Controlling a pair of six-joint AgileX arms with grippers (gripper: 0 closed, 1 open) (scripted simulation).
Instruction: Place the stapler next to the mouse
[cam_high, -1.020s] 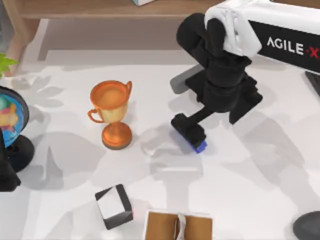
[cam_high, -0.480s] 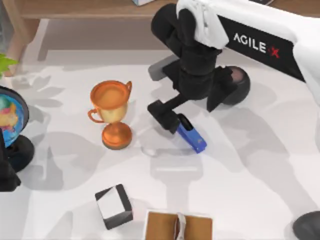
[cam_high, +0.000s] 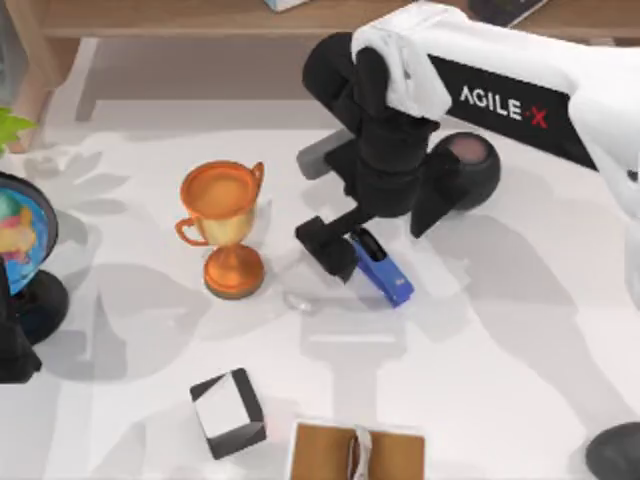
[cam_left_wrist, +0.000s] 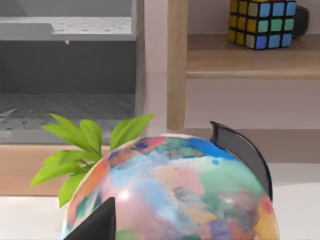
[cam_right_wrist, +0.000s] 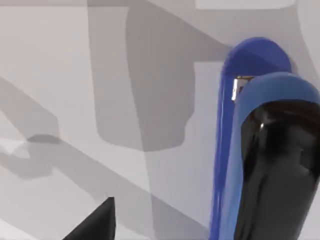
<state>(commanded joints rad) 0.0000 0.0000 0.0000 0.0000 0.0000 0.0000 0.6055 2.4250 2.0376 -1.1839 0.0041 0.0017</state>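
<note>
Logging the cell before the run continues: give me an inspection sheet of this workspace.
Surface: white table, shadowed.
Job's things: small blue stapler lying mid-table; dark rounded mouse at the top view's lower right, far apart.
Clutter: orange trophy, black-and-white cube, black ball speaker, colourful globe, brown flat object.
Grippers: right gripper at stapler, jaws open; left arm parked left.
Cables: nothing seen.
Surroundings: wooden shelf, puzzle cube, green plant.

An orange trophy (cam_high: 224, 228) stands left of centre on the white table (cam_high: 500, 360). A globe (cam_high: 22, 240) sits at the far left, a black-and-white cube (cam_high: 229, 412) nearer, a round speaker (cam_high: 466, 168) farther right.
</note>
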